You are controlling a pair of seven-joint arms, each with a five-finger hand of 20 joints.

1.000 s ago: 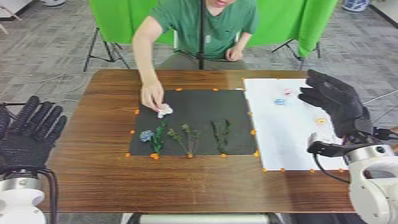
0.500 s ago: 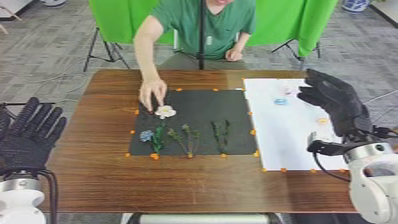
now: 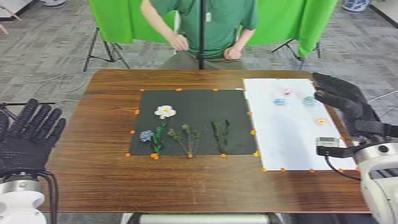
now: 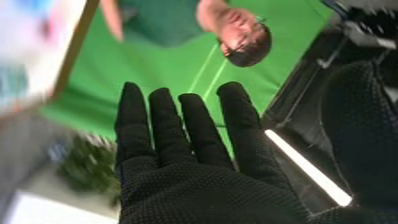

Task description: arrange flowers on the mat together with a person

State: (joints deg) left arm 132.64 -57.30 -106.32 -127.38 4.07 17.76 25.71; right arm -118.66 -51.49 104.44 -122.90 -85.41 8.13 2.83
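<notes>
head view — white flower [image 3: 165, 111] lies on the black mat [image 3: 197, 105].

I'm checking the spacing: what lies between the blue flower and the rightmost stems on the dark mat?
In the head view, a leafy green stem, then thin branching sprigs lie between them.

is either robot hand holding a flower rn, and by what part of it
No, nothing is held: the left hand and the right hand are both open and empty. The white flower lies on the black mat.
</notes>
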